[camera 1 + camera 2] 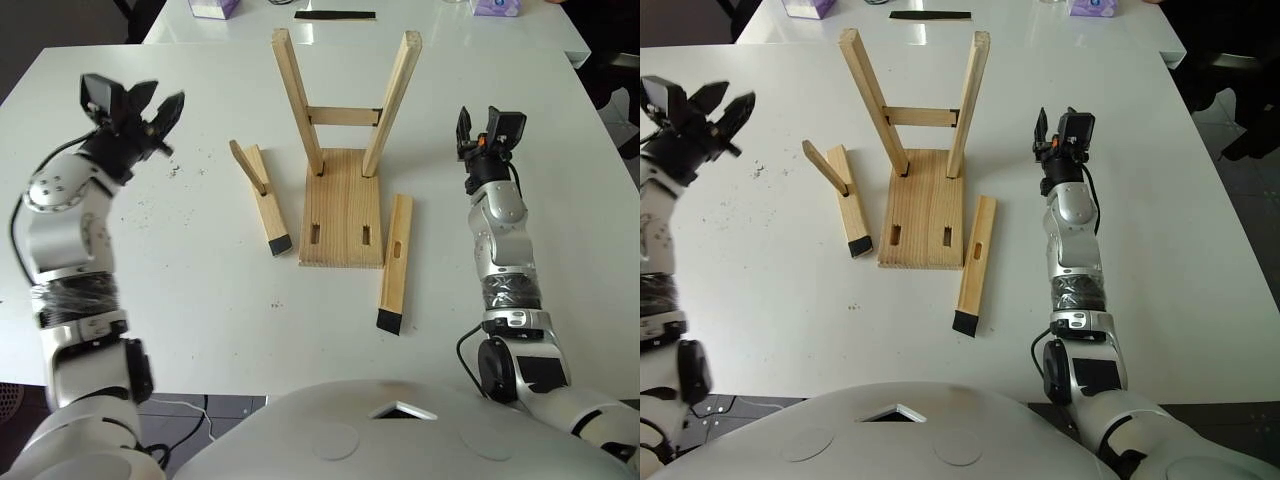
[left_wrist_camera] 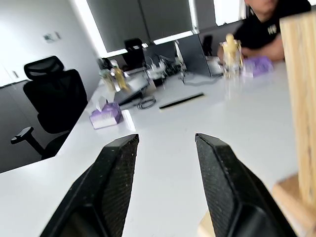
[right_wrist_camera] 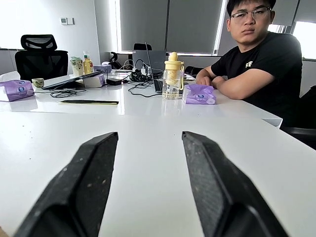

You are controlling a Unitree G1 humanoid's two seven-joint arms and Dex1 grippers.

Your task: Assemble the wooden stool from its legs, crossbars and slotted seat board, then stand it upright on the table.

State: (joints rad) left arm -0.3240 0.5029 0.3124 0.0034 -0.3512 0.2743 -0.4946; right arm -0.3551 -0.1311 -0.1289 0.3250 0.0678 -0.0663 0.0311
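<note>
Lying half-built, seat (image 1: 342, 228) is holding two legs (image 1: 297, 100); left gripper (image 1: 158, 104) and right gripper (image 1: 479, 127) are gaping empty, loose leg (image 1: 395, 262) likely needing slotting next

Silver-white arms (image 1: 65, 235), black-wrapped forearm bands (image 1: 75, 295), black jaws

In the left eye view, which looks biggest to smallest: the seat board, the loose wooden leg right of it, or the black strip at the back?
1. Flat slotted wooden seat board
2. Loose black-tipped wooden leg
3. Thin black strip; it's farther away, so true size unsure.
</note>
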